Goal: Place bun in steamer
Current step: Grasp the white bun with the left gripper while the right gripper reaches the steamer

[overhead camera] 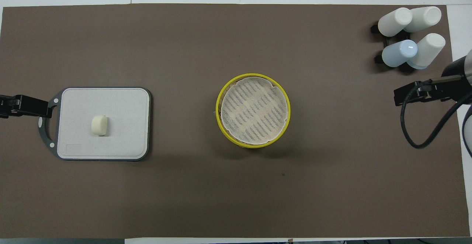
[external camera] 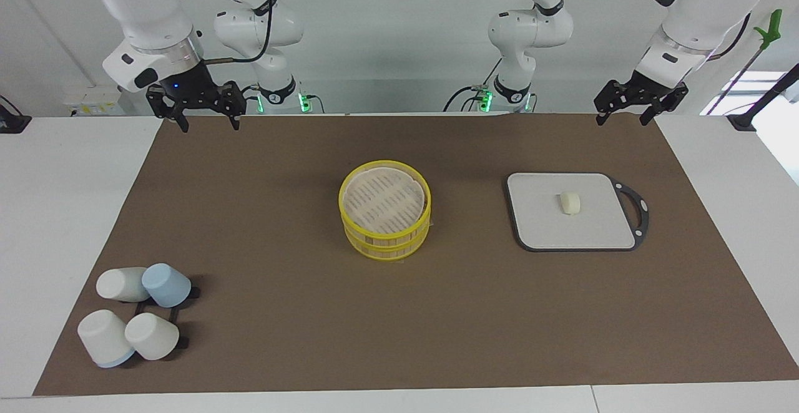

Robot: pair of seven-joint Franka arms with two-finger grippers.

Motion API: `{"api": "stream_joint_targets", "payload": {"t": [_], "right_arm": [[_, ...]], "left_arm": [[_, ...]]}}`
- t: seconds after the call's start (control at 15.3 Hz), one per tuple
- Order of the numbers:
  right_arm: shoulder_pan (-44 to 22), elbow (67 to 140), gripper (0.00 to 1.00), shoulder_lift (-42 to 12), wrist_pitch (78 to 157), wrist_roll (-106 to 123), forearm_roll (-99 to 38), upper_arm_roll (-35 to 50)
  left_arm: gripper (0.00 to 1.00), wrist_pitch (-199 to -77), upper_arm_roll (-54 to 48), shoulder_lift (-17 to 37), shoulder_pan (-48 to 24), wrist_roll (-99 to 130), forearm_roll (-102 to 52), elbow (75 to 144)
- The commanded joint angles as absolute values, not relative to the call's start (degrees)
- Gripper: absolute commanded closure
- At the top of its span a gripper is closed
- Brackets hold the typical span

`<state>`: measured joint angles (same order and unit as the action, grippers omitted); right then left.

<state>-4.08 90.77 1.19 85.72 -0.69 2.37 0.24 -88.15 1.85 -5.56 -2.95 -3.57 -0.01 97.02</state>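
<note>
The bun [external camera: 569, 203], a small cream-white lump, lies on a grey rectangular board [external camera: 537, 226] toward the left arm's end of the table; it also shows in the overhead view [overhead camera: 99, 125]. The steamer [external camera: 385, 216], a yellow-rimmed basket with its woven lid on top, stands at the middle of the brown mat [overhead camera: 253, 110]. My left gripper [external camera: 623, 121] is open and empty, up in the air over the mat toward the left arm's end, and shows beside the board's handle in the overhead view [overhead camera: 22, 105]. My right gripper [external camera: 209, 127] is open and empty, waiting over the mat's other end [overhead camera: 416, 93].
Several pale and light-blue cups [external camera: 134, 319] lie on a black rack toward the right arm's end, farther from the robots than the steamer [overhead camera: 411, 35]. The board has a dark handle loop [external camera: 637, 207] on the side away from the steamer.
</note>
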Motion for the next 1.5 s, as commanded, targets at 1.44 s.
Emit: {"api": "stream_joint_targets", "payload": {"t": [1.44], "right_arm": [[-30.4,75.7,0.0,-27.8,108.0,-40.2,6.0,10.1]], "left_arm": [[0.0,-138.0,2.5,-1.6,-2.4,-6.9,-0.2,137.9]]}}
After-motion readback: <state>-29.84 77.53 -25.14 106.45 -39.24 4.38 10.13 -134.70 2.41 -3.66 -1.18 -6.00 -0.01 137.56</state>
